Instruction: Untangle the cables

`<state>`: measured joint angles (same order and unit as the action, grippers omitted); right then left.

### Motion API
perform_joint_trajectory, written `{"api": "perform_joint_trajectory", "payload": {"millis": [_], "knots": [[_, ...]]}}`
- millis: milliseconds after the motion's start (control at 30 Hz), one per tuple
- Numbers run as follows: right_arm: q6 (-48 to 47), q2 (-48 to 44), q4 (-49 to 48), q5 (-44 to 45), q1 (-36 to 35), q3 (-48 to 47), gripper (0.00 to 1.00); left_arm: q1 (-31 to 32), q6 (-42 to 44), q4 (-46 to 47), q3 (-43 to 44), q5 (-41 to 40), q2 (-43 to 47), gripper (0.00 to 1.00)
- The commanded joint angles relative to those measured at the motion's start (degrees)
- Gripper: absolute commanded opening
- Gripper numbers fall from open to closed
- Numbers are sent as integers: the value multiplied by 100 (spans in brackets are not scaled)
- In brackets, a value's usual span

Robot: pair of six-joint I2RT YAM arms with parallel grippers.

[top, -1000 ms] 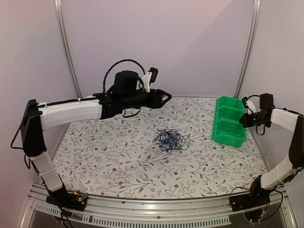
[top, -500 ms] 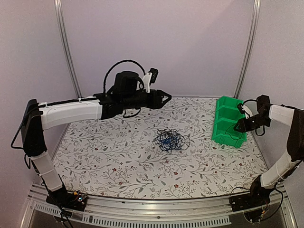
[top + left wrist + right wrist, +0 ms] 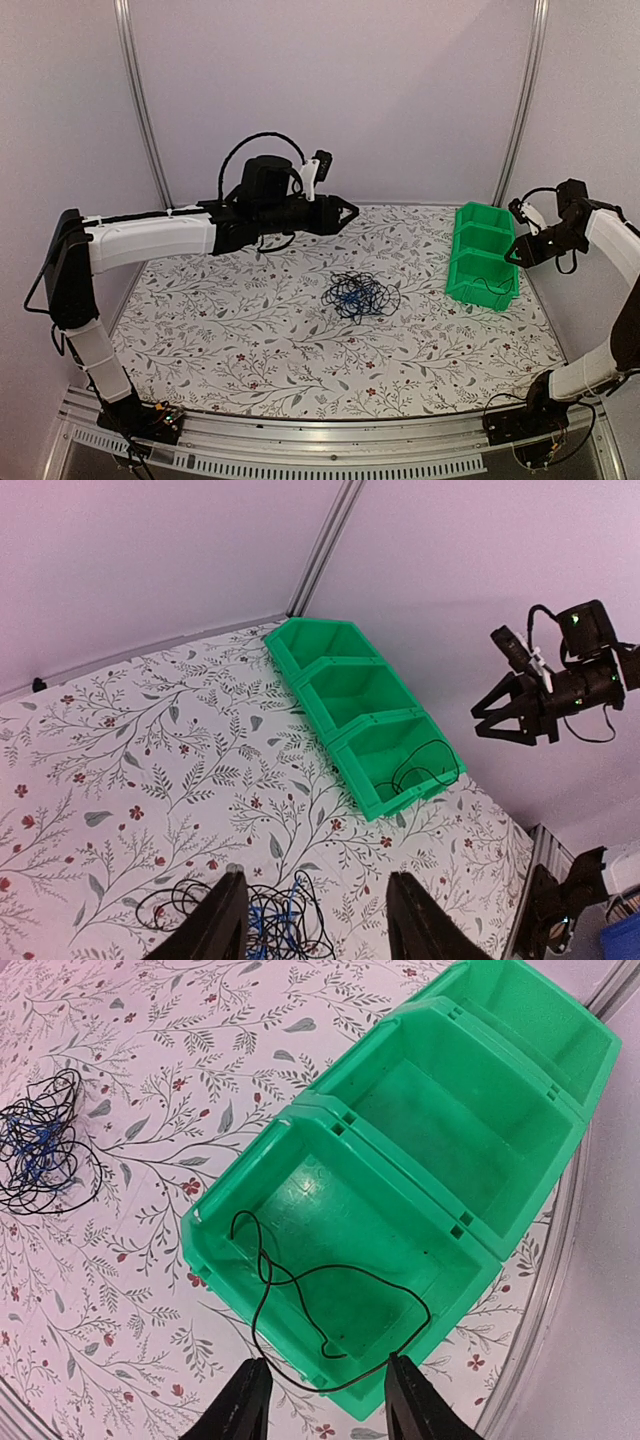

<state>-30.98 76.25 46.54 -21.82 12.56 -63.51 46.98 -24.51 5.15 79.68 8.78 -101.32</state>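
The cables (image 3: 360,296) lie as a loose tangle of black wires with one blue wire mid-table, also seen as cables (image 3: 255,920) and cables (image 3: 40,1145). One separate black cable (image 3: 300,1280) lies in the nearest compartment of the green bin (image 3: 340,1120), looping over its front wall. My right gripper (image 3: 327,1365) hangs open above that wall with nothing between its fingers; from above the right gripper (image 3: 518,250) is beside the bin's right side. My left gripper (image 3: 352,210) is open and raised behind the tangle, and the left gripper (image 3: 315,880) is empty.
The green bin (image 3: 480,232) has three compartments and stands at the right of the flowered tabletop; its two far compartments hold nothing. Metal frame posts (image 3: 140,100) rise at the back corners. The right table edge runs close beside the bin.
My right gripper went from shut to open and rose away to the right of the bin, leaving the black cable in the nearest compartment. The left arm shifted only slightly.
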Motion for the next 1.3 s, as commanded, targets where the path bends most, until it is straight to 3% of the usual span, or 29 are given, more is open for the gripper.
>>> {"api": "perform_joint_trajectory", "payload": {"millis": [0, 67, 200, 300, 400, 433, 467, 500, 533, 567, 667, 733, 833, 967, 1200, 1267], "knots": [[-389, -14, 781, -587, 11, -26, 42, -69, 39, -14, -52, 149, -116, 50], [-846, -31, 1146, -851, -44, 20, 41, -70, 65, -39, -66, 136, -117, 50], [-1696, -137, 1005, -203, -245, 312, 44, -84, 91, -32, -65, 148, -137, 50], [-1963, -45, 923, 97, -387, 210, 46, -84, 99, -15, 24, 168, -206, 50], [-1919, 154, 900, -143, -588, -165, 46, -112, -117, -268, 496, 203, -361, 51], [-1780, 204, 893, -286, -668, -276, 46, -120, -209, -568, 900, 138, -511, 51], [-1653, 289, 892, -435, -763, -363, 46, -123, -272, -988, 1389, -39, -660, 62], [-1557, 418, 887, -538, -883, -440, 46, -125, -382, -1493, 1969, -355, -821, 92], [-1396, 492, 880, -617, -1008, -501, 46, -148, -712, -2140, 2706, -747, -1048, 99], [-1312, 607, 875, -700, -1142, -589, 46, -229, -1183, -2900, 3486, -1040, -1308, 100], [-1064, 864, 908, -833, -1602, -985, 46, -660, -2123, -4507, 5832, -697, -1994, 100], [-953, 1044, 881, -843, -1832, -1329, 46, -1036, -3134, -4890, 6528, -129, -2056, 100], [-826, 1290, 818, -996, -1906, -1731, 46, -1442, -4343, -3949, 5500, 1048, -1438, 100], [-775, 1697, 649, -992, -2043, -2085, 46, -1451, -4504, -2790, 4506, 806, -519, 100], [-483, 2313, 870, -983, -2472, -3044, 46, -1431, -4872, -3167, 5382, 1294, -453, 100], [-396, 2432, 843, -996, -2526, -3149, 46, -1437, -4742, -3237, 5249, 1063, -274, 100]]}}
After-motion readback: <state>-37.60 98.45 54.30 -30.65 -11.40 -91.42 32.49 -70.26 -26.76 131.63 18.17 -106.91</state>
